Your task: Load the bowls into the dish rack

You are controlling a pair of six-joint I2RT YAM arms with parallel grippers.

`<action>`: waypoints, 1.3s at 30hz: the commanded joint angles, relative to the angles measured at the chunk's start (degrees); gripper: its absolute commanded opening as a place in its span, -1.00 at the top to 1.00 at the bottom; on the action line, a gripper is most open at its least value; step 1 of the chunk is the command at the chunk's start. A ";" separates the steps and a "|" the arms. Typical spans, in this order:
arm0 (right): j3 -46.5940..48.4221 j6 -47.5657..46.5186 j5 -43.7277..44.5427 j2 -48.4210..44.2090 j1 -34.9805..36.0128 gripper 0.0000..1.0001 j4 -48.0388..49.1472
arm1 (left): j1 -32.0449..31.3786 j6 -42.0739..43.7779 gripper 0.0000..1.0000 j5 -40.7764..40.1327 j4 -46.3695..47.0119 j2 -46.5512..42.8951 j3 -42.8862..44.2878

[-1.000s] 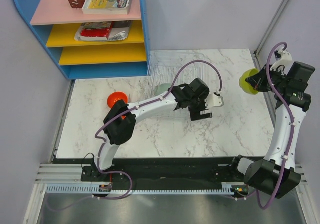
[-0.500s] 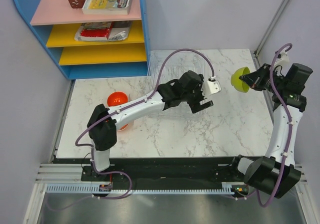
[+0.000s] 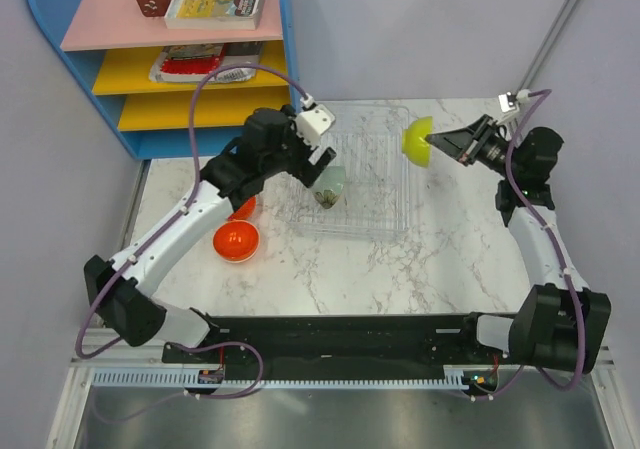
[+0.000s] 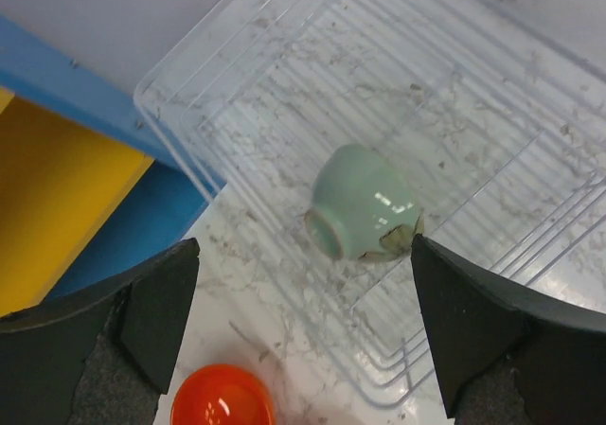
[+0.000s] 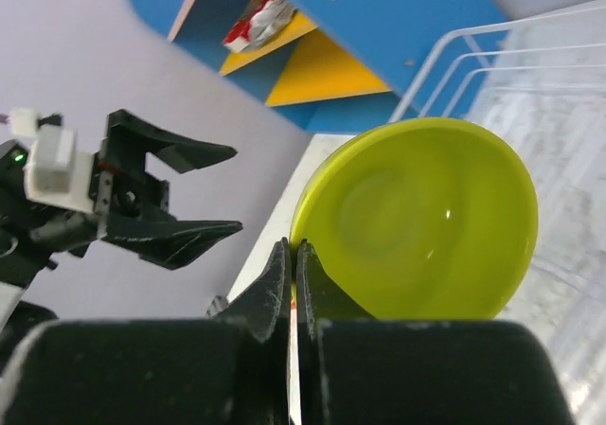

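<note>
Since a second ago, seen from above, the left jaws have swung off to the left edge of the dish rack (image 3: 385, 207). They gape wide and empty, with a pale green bowl (image 3: 328, 184) left inside. The right jaws, pinched shut on the rim of a yellow-green bowl (image 3: 417, 141), have carried it over the rack's far right, so a second loading looks imminent. An orange bowl (image 3: 237, 239) waits on the table (image 3: 450, 259).

Left wrist view: the pale green bowl lies on its side in the rack.

Right wrist view: the rim grip looks secure.

The cover of the book (image 3: 214, 7) on the shelf is unreadable.
</note>
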 commanded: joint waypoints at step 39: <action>-13.90 21.64 9.05 23.78 18.27 1.00 47.12 | 17.93 2.59 -0.99 14.07 -11.08 -22.93 -18.80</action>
